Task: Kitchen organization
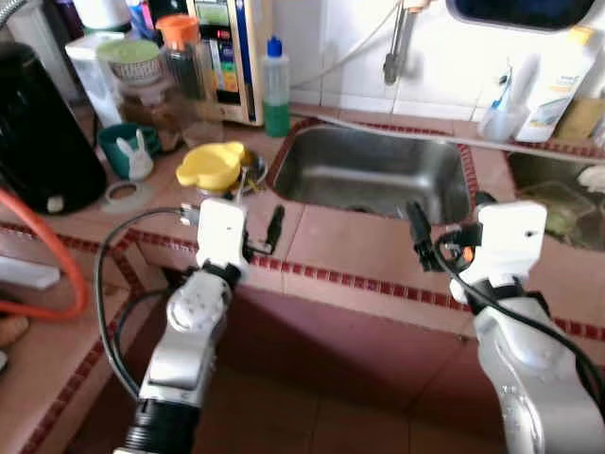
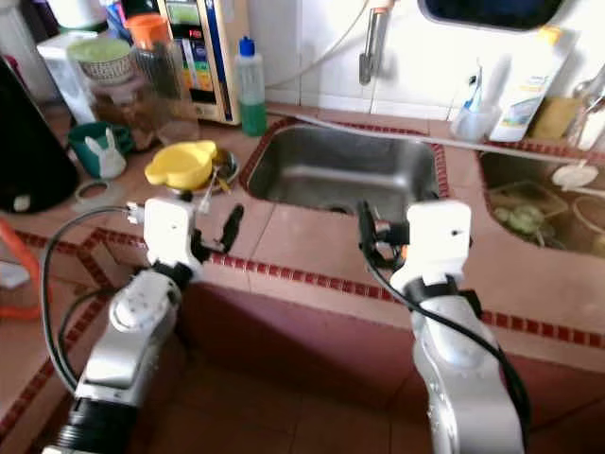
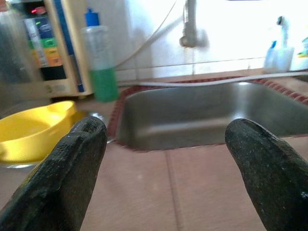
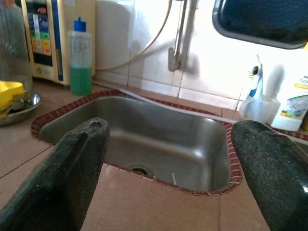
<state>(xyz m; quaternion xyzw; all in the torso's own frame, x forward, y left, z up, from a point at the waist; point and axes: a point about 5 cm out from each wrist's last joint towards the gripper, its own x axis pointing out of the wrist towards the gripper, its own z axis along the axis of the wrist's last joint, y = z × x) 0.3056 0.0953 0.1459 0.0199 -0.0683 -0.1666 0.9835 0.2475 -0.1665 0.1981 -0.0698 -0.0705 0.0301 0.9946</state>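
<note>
A steel sink (image 1: 373, 170) is set into the pink tiled counter (image 1: 350, 251) straight ahead. To its left a yellow bowl (image 1: 213, 163) rests on a small steel dish, and a bottle of green liquid (image 1: 276, 85) stands by the wall. My left gripper (image 1: 269, 227) hovers over the counter's front edge, between the bowl and the sink, open and empty; its fingers (image 3: 72, 159) frame the sink's left rim. My right gripper (image 1: 421, 236) is held over the counter in front of the sink's right part, also open with nothing between its fingers (image 4: 77, 163).
A water purifier (image 1: 227, 57), jars, an orange-lidded container (image 1: 180, 57), a teal cup (image 1: 128, 147) and a black appliance (image 1: 43, 123) crowd the left counter. A faucet (image 1: 392, 47) hangs above the sink. A toothbrush cup (image 1: 501, 118), a white bottle (image 1: 558, 85) and a second basin (image 1: 558, 194) are right.
</note>
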